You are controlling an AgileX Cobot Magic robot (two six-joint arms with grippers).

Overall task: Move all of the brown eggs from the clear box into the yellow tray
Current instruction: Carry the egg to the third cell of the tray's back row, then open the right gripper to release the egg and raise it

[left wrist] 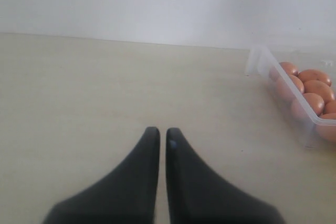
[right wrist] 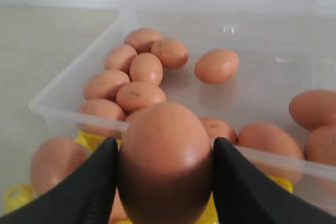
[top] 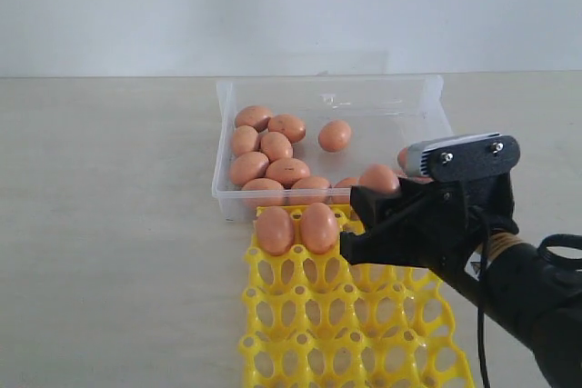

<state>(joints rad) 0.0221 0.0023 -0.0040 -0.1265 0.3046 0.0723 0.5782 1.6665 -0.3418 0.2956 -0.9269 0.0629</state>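
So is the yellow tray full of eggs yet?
No, nearly empty. Only two brown eggs sit in the yellow tray, in its far row; the other visible cups are bare.

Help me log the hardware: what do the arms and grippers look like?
The left gripper and right gripper are matte black with tapering fingers; one left tip has a bluish spot. The right's angular body carries a silver block, two screws, a white label and looping black cable.
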